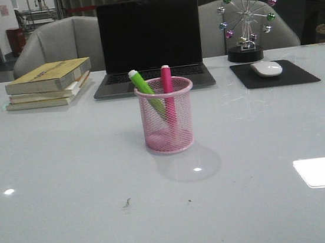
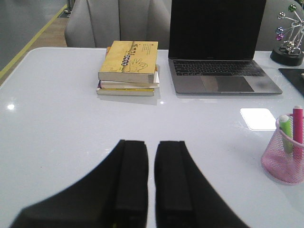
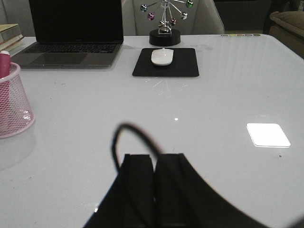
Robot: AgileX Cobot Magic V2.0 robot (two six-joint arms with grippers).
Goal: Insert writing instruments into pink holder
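Observation:
The pink holder [image 1: 167, 118] stands upright at the middle of the table, in front of the laptop. Inside it, the green marker [image 1: 142, 82] leans to the left with its white tip up. The magenta marker [image 1: 166, 76] stands nearly upright beside it. The left wrist view shows the holder [image 2: 285, 156] with both markers [image 2: 298, 123] off to one side. The right wrist view catches the holder's edge [image 3: 12, 104]. My left gripper [image 2: 151, 145] is shut and empty above bare table, only a thin slit between its fingers. My right gripper [image 3: 154, 156] is shut on a thin black cord. Neither arm appears in the front view.
Behind the holder stands an open laptop [image 1: 151, 40]. A stack of books [image 1: 48, 82] lies at the back left. A white mouse [image 1: 267, 68] rests on a black pad [image 1: 299, 75] at the back right, with a ball ornament [image 1: 248, 19] behind it. Grey chairs line the far edge.

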